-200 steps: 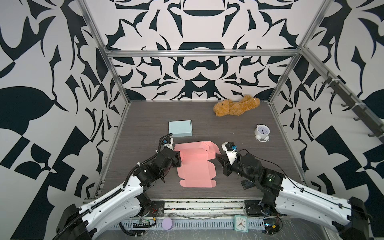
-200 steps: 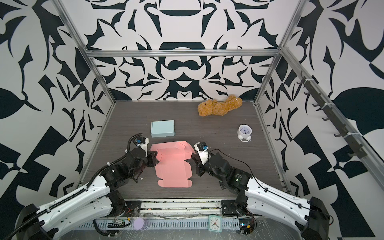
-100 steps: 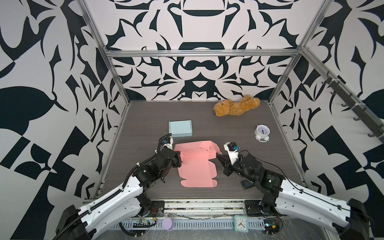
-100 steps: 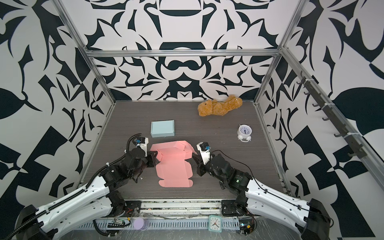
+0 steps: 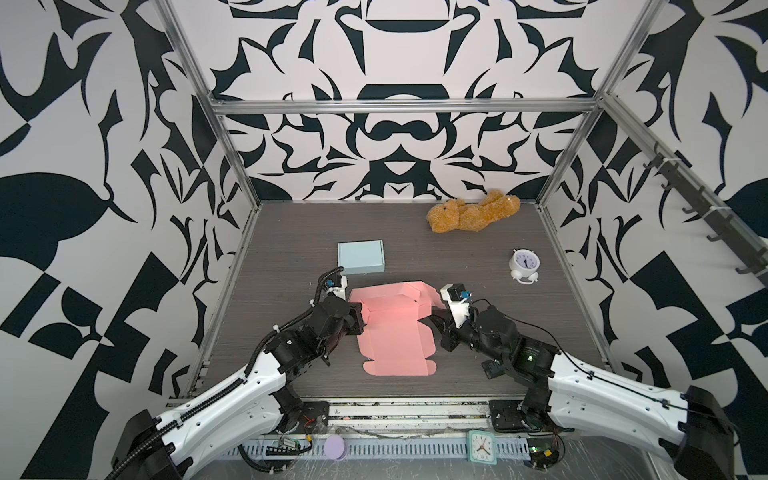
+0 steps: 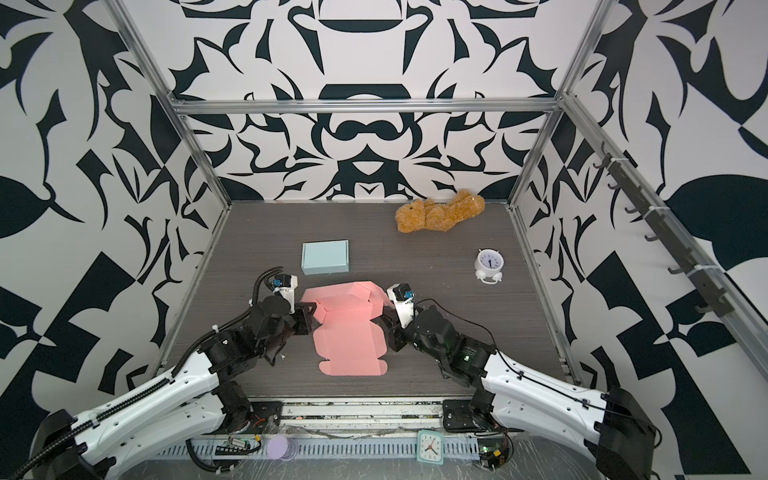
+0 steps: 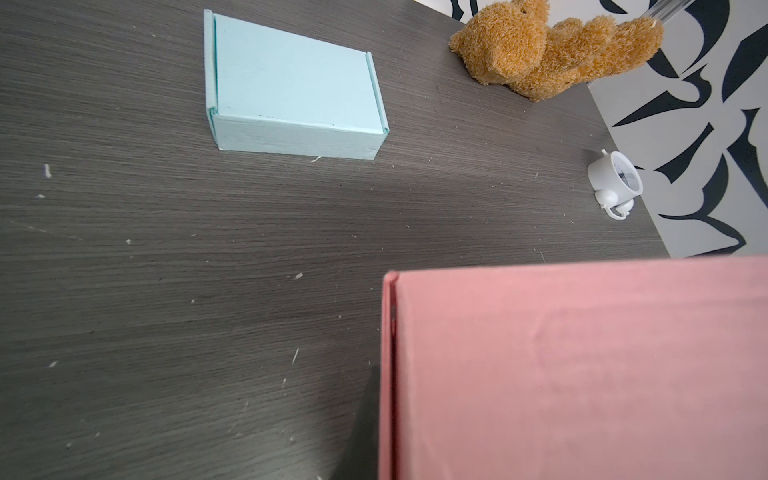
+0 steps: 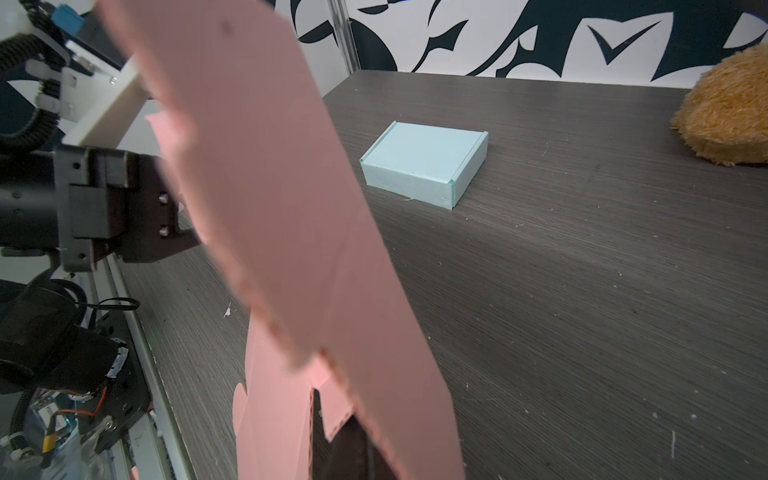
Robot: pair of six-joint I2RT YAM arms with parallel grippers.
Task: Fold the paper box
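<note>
Your paper box (image 5: 395, 336) is a pink die-cut sheet, held up off the tabletop (image 5: 291, 249), near the front edge & roughly centre, btw the two arms. Its far end is folded up into a low wall, and the right-side flap by that end stands tilted up. The near end w/ the rounded tabs hangs down.

Your left claw (image 5: 360, 319) sits at the sheet's left edge, fingers nearly together, pinching that edge. In the right wrist view its dark fingers (image 8: 166, 224) reach in behind the pink card. Your right claw (image 5: 435, 323) is at the sheet's right edge, closed all the way. The raised flap runs right along it, but can't tell whether any card is actually pinched there.

Just beyond the sheet's far-left corner you've got a folded light-blue box (image 5: 360, 257). A brown teddy (image 5: 473, 214) lies at the back right by the rear wall. A white alarm clock (image 5: 524, 264) is off to the right, well apart from the sheet.
</note>
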